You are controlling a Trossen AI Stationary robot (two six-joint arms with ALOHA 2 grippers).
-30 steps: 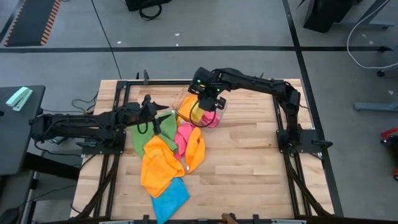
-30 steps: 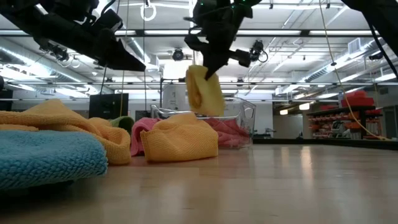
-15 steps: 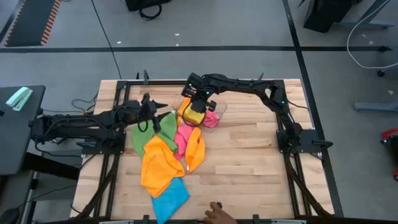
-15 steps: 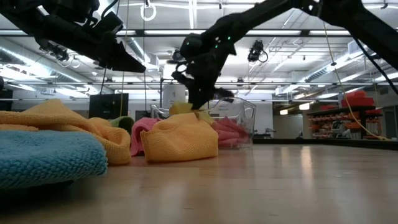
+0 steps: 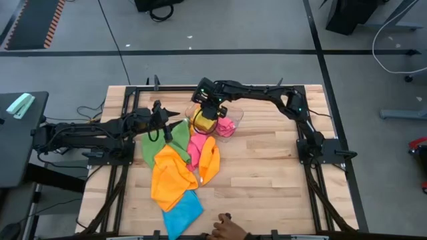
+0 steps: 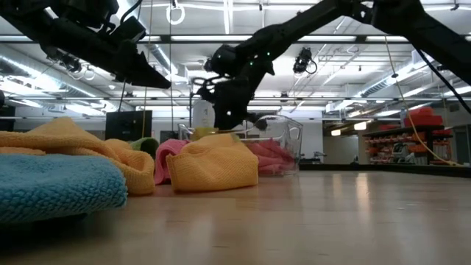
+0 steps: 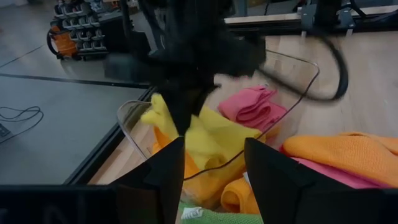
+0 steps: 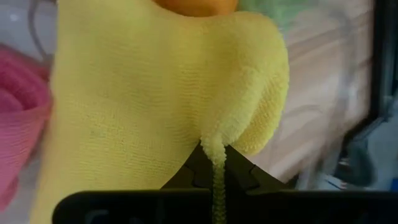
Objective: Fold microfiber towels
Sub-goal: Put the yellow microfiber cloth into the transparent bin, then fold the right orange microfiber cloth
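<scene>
My right gripper (image 5: 205,115) is shut on a yellow towel (image 5: 201,121) low inside the clear plastic tray (image 5: 235,119) at the table's far middle; it also shows in the low view (image 6: 224,121). A folded pink towel (image 7: 252,106) and a folded orange towel (image 7: 233,194) lie in the tray. My left gripper (image 5: 175,115) is open and empty, just left of the tray, above the green towel (image 5: 152,148). Loose orange (image 5: 170,177), pink (image 5: 198,145) and blue (image 5: 181,212) towels lie in a heap on the table. My right gripper pinches a bunched fold of the yellow towel (image 8: 214,150) between its two fingertips. The fingers come from above, pointing down into the tray. The rest of the towel (image 7: 208,140) spreads below the fingers, slack, and lies on the folded towels in the tray.
A second orange towel (image 5: 210,160) lies right of the heap. A person's hand (image 5: 227,229) shows at the table's near edge. Bare wood (image 5: 273,173) lies to the right of the towels. Black frame rails (image 5: 133,100) run along the table's sides.
My right gripper has gone down and a little toward the table's left with the yellow towel, which hung clear above the tray and now lies in it. A person's hand has come in at the near edge.
</scene>
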